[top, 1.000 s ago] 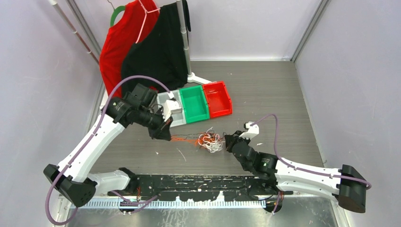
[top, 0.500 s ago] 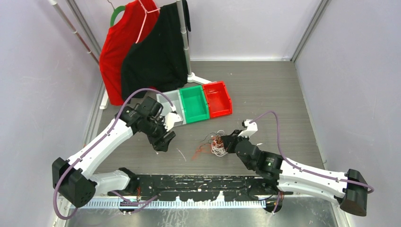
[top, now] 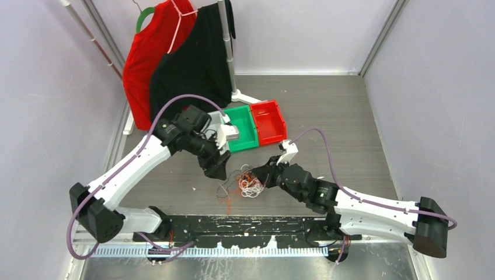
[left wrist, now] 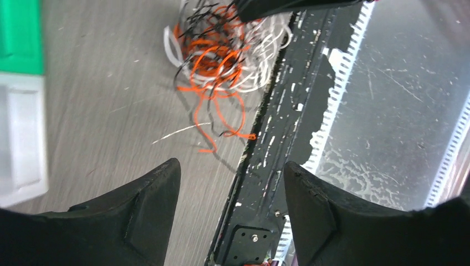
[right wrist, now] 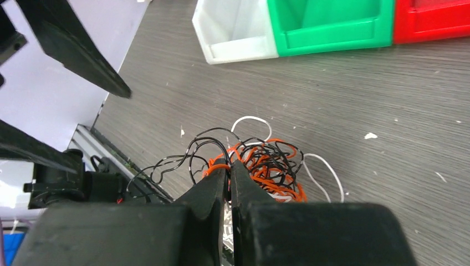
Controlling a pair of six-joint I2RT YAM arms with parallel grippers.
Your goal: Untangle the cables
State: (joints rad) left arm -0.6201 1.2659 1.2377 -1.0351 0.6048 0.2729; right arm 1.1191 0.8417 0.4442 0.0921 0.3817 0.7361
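Right gripper (right wrist: pixel 229 169), jaws clenched, grasps the cables (top: pixel 249 184) at their right edge; left gripper (left wrist: pixel 230 172) hangs just left of them, jaws released, holding nothing.

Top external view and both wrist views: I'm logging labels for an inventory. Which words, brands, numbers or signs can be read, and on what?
None can be read. The white bin, green bin, red bin, red shirt and black shirt show no print; the cables are too thin to show any marking.
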